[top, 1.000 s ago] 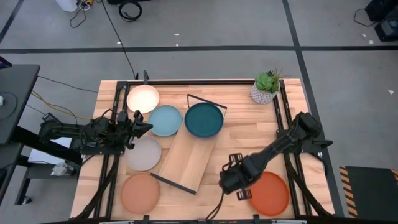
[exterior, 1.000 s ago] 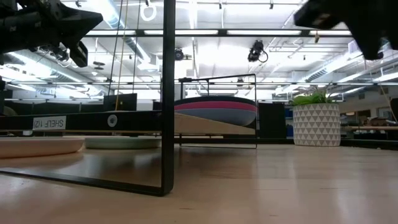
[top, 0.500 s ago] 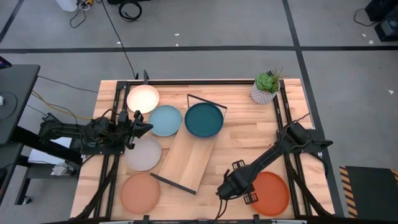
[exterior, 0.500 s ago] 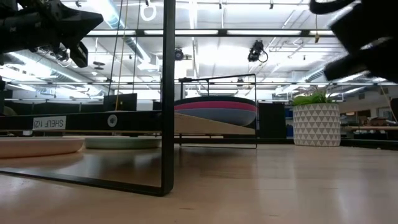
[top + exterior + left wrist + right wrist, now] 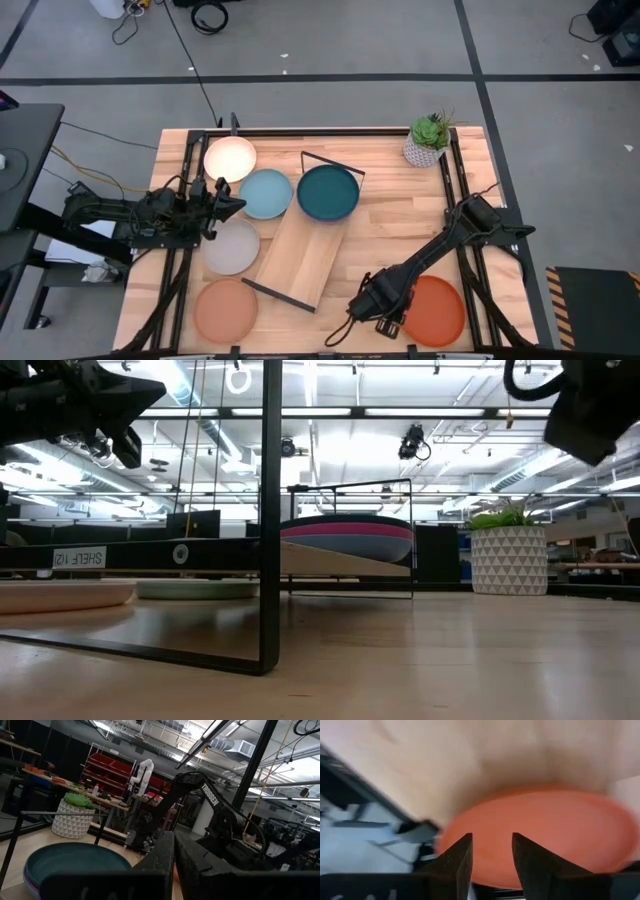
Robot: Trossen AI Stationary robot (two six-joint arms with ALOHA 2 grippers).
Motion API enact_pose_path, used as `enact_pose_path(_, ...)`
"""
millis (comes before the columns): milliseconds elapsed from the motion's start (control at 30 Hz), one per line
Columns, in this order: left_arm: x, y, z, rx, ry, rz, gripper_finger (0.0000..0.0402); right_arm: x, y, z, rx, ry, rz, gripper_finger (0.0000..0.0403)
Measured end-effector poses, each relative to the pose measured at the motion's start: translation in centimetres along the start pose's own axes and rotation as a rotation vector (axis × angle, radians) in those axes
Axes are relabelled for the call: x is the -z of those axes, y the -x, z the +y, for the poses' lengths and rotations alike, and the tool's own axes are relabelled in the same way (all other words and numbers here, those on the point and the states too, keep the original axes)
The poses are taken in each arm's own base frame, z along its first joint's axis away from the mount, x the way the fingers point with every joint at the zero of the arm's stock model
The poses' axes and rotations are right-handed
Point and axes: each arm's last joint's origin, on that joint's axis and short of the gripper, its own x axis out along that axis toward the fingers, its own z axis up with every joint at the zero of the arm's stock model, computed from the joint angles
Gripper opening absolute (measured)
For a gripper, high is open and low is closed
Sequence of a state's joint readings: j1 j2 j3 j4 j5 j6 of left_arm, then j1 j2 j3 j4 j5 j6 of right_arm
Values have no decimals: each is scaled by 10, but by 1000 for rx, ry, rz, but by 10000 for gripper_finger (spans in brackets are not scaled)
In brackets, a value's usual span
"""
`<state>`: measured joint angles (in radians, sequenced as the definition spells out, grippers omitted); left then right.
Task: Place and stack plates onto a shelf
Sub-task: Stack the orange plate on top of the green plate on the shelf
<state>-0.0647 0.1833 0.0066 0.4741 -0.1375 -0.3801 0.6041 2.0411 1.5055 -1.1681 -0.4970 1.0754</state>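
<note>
Hovering beside the orange plate (image 5: 435, 310) near the table's front edge, the right gripper (image 5: 372, 312) is seen with fingers (image 5: 457, 865) narrowly parted, holding nothing. The left gripper (image 5: 232, 204), fingers pressed together, is parked between blue plate (image 5: 266, 194) and grey plate (image 5: 231, 246). The shelf (image 5: 305, 250) lies diagonally, a teal plate (image 5: 328, 192) stacked at its far end.

Both arms are dark, nearly black, built of slim tubular links joined by thicker rounded joints. The left arm (image 5: 130, 215) carries black cables looped along its length. The right arm (image 5: 450, 240) has a bulky block at its elbow, and white "TROSSEN" lettering runs along one link in the left wrist view. The right gripper (image 5: 491, 851) ends in two flat, matte black fingers (image 5: 459, 862) with squared tips. The left gripper (image 5: 173, 857) shows similar dark, blocky fingers.
</note>
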Motion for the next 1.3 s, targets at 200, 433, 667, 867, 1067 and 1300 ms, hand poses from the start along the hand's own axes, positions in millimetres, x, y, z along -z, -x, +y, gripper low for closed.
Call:
enact_pose_path(200,0,0,0,0,0,0,20,-1,-1,18,-165,-115,12,178)
enact_pose_path(433,0,0,0,0,0,0,20,-5,-12,11,-144,-250,8,204)
enact_pose_path(667,0,0,0,0,0,0,20,-6,-28,7,-147,-269,37,193)
enact_pose_path(867,0,0,0,0,0,0,20,-9,-41,7,-202,-211,26,143)
enact_pose_path(1067,0,0,0,0,0,0,20,-7,-45,3,-183,-146,63,32)
enact_pose_path(1300,0,0,0,0,0,0,20,-10,-21,-11,-66,-99,103,19)
